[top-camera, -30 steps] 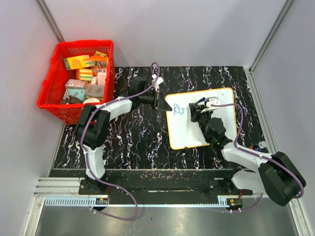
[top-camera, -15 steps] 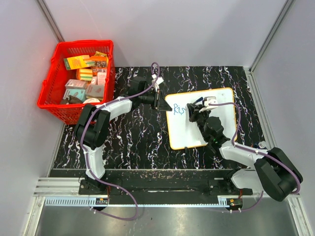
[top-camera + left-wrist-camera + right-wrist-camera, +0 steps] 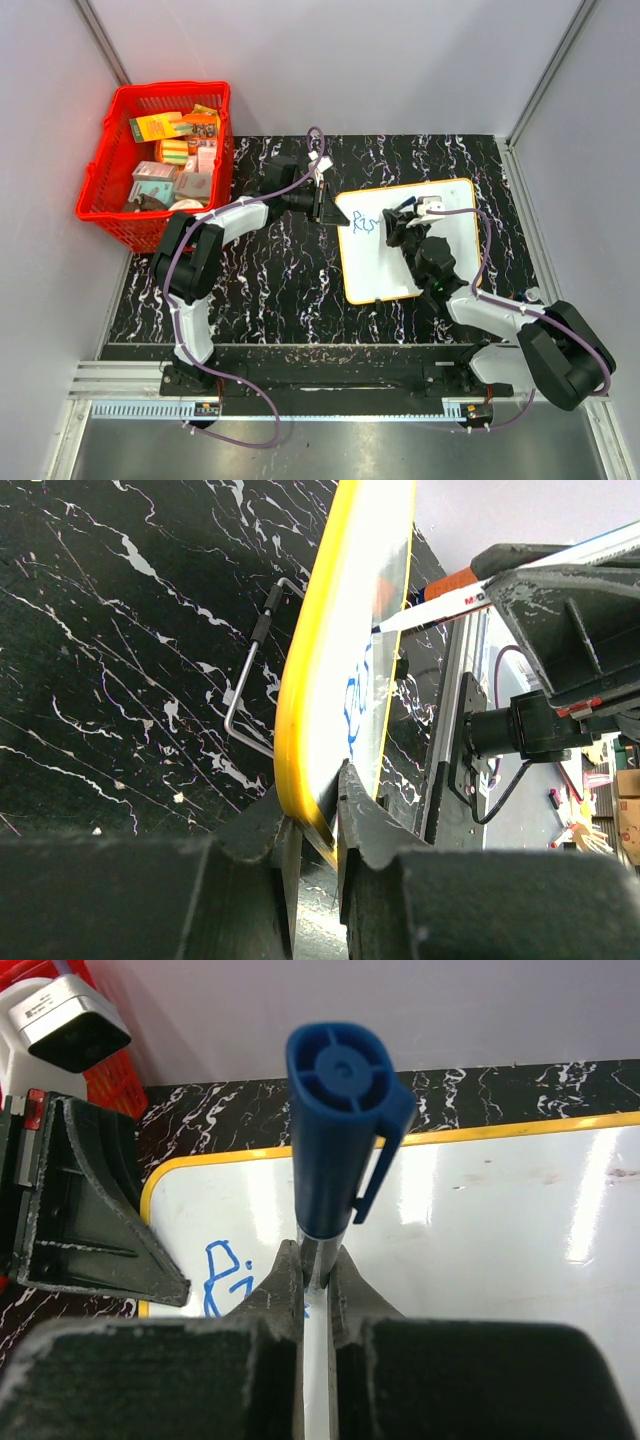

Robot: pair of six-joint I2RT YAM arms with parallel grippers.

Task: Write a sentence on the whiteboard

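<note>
Black, white-veined surface (image 3: 270, 290) between pale grey walls; bears the whiteboard (image 3: 375, 270) right of centre, well apart from the red basket (image 3: 100, 190) of packets at the far left corner; shows only the start of the sentence (image 3: 362, 225), a few thin blue letters near the board's far left corner, with most of the white face bare, so judged early in the writing; held at that left edge by the left claw (image 3: 325, 207), pressed together on the orange-yellow rim with one finger on each face, apparently to steady it; met from the right by the right claw (image 3: 400, 228), pinching a marker (image 3: 335, 1140) low on its barrel, blue cap parked on the rear end, tip down against the board just right of the letters. Looks stiff, thin and light, with a glossy face; likely to skate or pivot under pen pressure; best taken by the rim, as now, and never on the writing area, for fear of smearing wet ink. Wire stand (image 3: 250, 670) visible behind the back; cannot tell whether lying flat or leaning on it. Calls for light, even tip pressure; risks skipped strokes or a shoved board if pressed hard.
</note>
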